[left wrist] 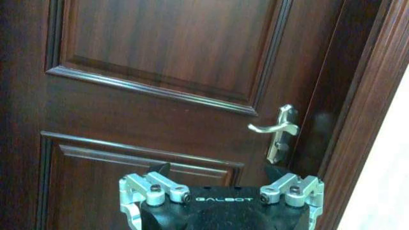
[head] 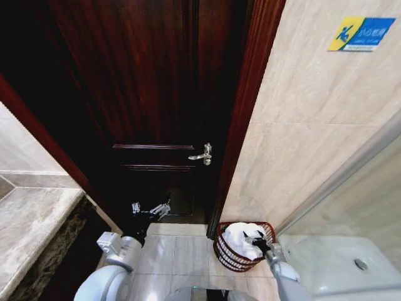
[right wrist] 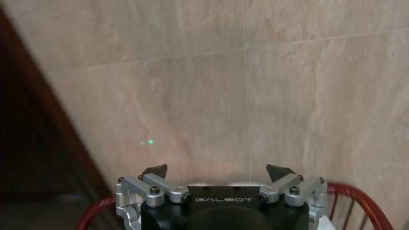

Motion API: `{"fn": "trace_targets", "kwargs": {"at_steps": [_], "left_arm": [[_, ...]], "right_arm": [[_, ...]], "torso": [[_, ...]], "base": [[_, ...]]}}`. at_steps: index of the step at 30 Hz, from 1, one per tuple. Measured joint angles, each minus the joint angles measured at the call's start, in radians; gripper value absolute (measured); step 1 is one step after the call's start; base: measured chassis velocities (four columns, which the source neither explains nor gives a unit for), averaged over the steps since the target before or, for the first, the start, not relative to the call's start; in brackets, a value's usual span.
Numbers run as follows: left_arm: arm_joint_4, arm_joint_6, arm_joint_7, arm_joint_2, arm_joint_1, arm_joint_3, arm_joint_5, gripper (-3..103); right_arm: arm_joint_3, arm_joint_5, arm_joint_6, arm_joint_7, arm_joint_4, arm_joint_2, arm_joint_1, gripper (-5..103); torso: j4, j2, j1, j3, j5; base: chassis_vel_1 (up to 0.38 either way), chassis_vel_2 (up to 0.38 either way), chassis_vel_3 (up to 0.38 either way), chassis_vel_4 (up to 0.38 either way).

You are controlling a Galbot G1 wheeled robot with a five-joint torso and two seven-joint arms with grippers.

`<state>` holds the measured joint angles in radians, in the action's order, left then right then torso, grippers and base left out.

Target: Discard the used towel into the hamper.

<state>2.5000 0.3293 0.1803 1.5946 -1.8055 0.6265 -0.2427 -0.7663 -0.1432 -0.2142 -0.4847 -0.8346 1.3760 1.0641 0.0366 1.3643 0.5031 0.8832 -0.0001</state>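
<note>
Head view: the white towel [head: 241,238] already lies in the hamper [head: 227,254] on the floor by the wall; my right gripper [head: 255,239] hangs above it, fingers spread and empty, left gripper [head: 150,209] idle, open too

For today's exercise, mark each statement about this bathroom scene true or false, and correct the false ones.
1. A white towel lies inside the hamper. True.
2. The right gripper is open above the hamper. True.
3. The left gripper grasps the door handle. False: it is open and empty, well short of the handle.
4. The hamper stands beside the tiled wall. True.
5. The door is painted white. False: it is dark reddish-brown wood.
</note>
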Motion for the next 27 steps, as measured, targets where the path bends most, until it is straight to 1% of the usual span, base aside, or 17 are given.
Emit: {"fn": "trace_targets", "kwargs": {"at_steps": [2, 5, 6, 7, 8, 9, 10, 11, 13, 14, 15, 17, 19, 20, 23, 24, 27], "left_arm": [[0.0, 0.0, 0.0, 0.0, 0.0, 0.0, 0.0, 99], [0.0, 0.0, 0.0, 0.0, 0.0, 0.0, 0.0, 99], [0.0, 0.0, 0.0, 0.0, 0.0, 0.0, 0.0, 99], [0.0, 0.0, 0.0, 0.0, 0.0, 0.0, 0.0, 99], [0.0, 0.0, 0.0, 0.0, 0.0, 0.0, 0.0, 99], [0.0, 0.0, 0.0, 0.0, 0.0, 0.0, 0.0, 99], [0.0, 0.0, 0.0, 0.0, 0.0, 0.0, 0.0, 99], [0.0, 0.0, 0.0, 0.0, 0.0, 0.0, 0.0, 99], [0.0, 0.0, 0.0, 0.0, 0.0, 0.0, 0.0, 99], [0.0, 0.0, 0.0, 0.0, 0.0, 0.0, 0.0, 99], [0.0, 0.0, 0.0, 0.0, 0.0, 0.0, 0.0, 99], [0.0, 0.0, 0.0, 0.0, 0.0, 0.0, 0.0, 99], [0.0, 0.0, 0.0, 0.0, 0.0, 0.0, 0.0, 99], [0.0, 0.0, 0.0, 0.0, 0.0, 0.0, 0.0, 99], [0.0, 0.0, 0.0, 0.0, 0.0, 0.0, 0.0, 99], [0.0, 0.0, 0.0, 0.0, 0.0, 0.0, 0.0, 99], [0.0, 0.0, 0.0, 0.0, 0.0, 0.0, 0.0, 99]], "right_arm": [[0.0, 0.013, 0.005, 0.016, 0.031, 0.005, -0.028, 100], [-0.004, 0.076, 0.023, 0.089, 0.196, 0.036, -0.142, 100], [-0.01, 0.1, 0.022, 0.104, 0.259, 0.046, -0.18, 100], [-0.01, 0.1, 0.022, 0.104, 0.259, 0.046, -0.18, 100], [-0.017, 0.124, 0.02, 0.117, 0.306, 0.052, -0.21, 100], [-0.026, 0.154, 0.018, 0.146, 0.376, 0.06, -0.25, 100], [-0.03, 0.167, 0.019, 0.168, 0.426, 0.062, -0.276, 100], [-0.03, 0.167, 0.019, 0.168, 0.426, 0.062, -0.276, 100], [-0.039, 0.192, 0.039, 0.192, 0.522, 0.049, -0.32, 100], [-0.039, 0.192, 0.039, 0.192, 0.522, 0.049, -0.32, 100], [-0.042, 0.206, 0.062, 0.196, 0.543, 0.043, -0.327, 100], [-0.047, 0.222, 0.099, 0.204, 0.577, 0.039, -0.34, 100], [-0.051, 0.227, 0.127, 0.216, 0.606, 0.042, -0.354, 100], [-0.051, 0.227, 0.127, 0.216, 0.606, 0.042, -0.354, 100], [-0.058, 0.255, 0.176, 0.254, 0.638, 0.054, -0.369, 100], [-0.058, 0.255, 0.176, 0.254, 0.638, 0.054, -0.369, 100], [-0.064, 0.273, 0.215, 0.259, 0.649, 0.057, -0.371, 100]], "torso": [[0.0, 0.0, 0.0, 0.0, 0.0], [0.0, 0.0, 0.0, 0.0, 0.0002], [0.0002, 0.0, 0.0, 0.0, 0.0004], [0.0002, 0.0, 0.0, 0.0, 0.0004], [0.0002, 0.0, 0.0, 0.0, 0.0004], [0.0004, 0.0, 0.0, 0.0, 0.0003], [0.0004, 0.0, 0.0, 0.0, 0.0002], [0.0004, 0.0, 0.0, 0.0, 0.0002], [0.0004, 0.0, 0.0, 0.0, -0.0002], [0.0004, 0.0, 0.0, 0.0, -0.0002], [0.0001, 0.0, 0.0, 0.0, -0.0006], [-0.0002, 0.0, 0.0, 0.0, -0.0001], [0.0, 0.0, 0.0, 0.0, -0.0002], [0.0, 0.0, 0.0, 0.0, -0.0002], [0.0003, 0.0, 0.0, 0.0, 0.0], [0.0003, 0.0, 0.0, 0.0, 0.0], [0.0002, 0.0, 0.0, 0.0, -0.0001]], "base": [[0.0, 0.0, 0.0, 0.0], [0.0, 0.0, 0.0, 0.0], [0.0, 0.0, 0.0, 0.0], [0.0, 0.0, 0.0, 0.0], [0.0, 0.0, 0.0, 0.0], [0.0, 0.0, 0.0, 0.0], [0.0, 0.0, 0.0, 0.0], [0.0, 0.0, 0.0, 0.0], [0.0, 0.0, 0.0, 0.0], [0.0, 0.0, 0.0, 0.0], [0.0, 0.0, 0.0, 0.0], [0.0, 0.0, 0.0, 0.0], [0.0, 0.0, 0.0, 0.0], [0.0, 0.0, 0.0, 0.0], [0.0, 0.0, 0.0, 0.0], [0.0, 0.0, 0.0, 0.0], [0.0, 0.0, 0.0, 0.0]]}}
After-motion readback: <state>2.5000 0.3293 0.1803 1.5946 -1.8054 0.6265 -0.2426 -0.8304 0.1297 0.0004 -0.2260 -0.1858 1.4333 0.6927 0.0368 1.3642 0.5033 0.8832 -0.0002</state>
